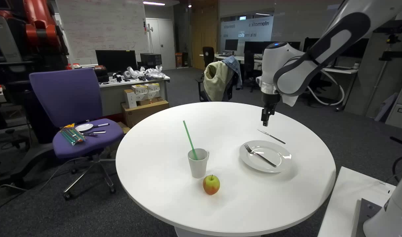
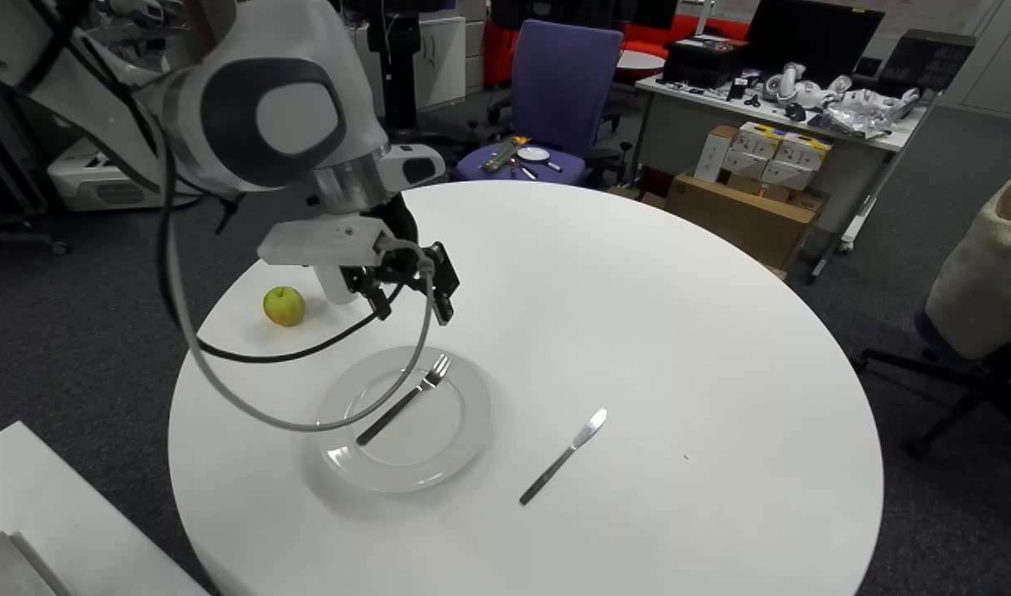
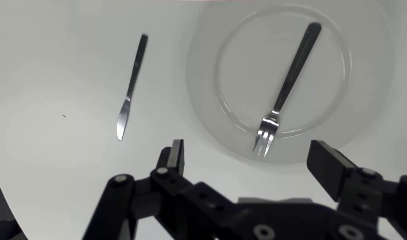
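Fork [image 3: 286,87], one only, lies on the one plate [image 3: 370,66], its dark, straight handle running across the flat middle and its three shiny metal tines lying over the rim. That plate is round, white and glossy, with a circular line catching the light inside its broad edge. I hang my pincer [image 3: 246,154] in the air above the table [image 1: 220,123], by the plate's edge, its two blocky black fingers [image 3: 326,163] spread wide apart and holding nothing; in the wrist view the tines point towards the gap between them. Beside the plate, apart from it, I count a single knife [image 3: 131,87] lying on the table, slim, with a dark handle and a bright, smooth blade rounded at the tip. Farther over, in an exterior view, stands one white mug [image 1: 198,168], tapering to its base, with one thin green straw [image 1: 189,138] leaning in it; near the mug, apart from it, sits one round apple [image 1: 211,185], yellow-green blushed with red, stem up. All of these share the one table, smooth, round and white. Beyond it I see a padded purple chair [image 1: 67,95] with a plastic packet [image 1: 71,135] on its seat, and a brown cardboard box [image 1: 146,113].
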Action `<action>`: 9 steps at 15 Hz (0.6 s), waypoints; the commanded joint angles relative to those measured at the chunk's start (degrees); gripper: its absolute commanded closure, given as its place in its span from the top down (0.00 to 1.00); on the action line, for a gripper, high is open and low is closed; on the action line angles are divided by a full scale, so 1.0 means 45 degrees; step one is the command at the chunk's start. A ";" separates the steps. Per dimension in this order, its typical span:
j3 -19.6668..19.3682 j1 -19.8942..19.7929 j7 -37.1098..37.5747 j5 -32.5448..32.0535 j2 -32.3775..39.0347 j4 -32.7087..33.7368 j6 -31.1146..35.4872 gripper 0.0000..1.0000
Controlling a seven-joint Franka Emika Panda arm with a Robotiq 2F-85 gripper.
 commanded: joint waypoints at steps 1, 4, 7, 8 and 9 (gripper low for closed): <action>0.0187 -0.0596 -0.0520 -0.0102 -0.2975 -0.1800 -0.1602 1.00; -0.0386 -0.0998 -0.1881 0.0905 -0.3551 -0.2212 -0.2328 1.00; -0.0111 -0.1163 -0.1532 0.0733 -0.3122 -0.1996 -0.2112 1.00; -0.0176 -0.1189 -0.1591 0.0747 -0.3151 -0.2053 -0.2111 1.00; -0.0189 -0.1190 -0.1593 0.0751 -0.3148 -0.2070 -0.2110 1.00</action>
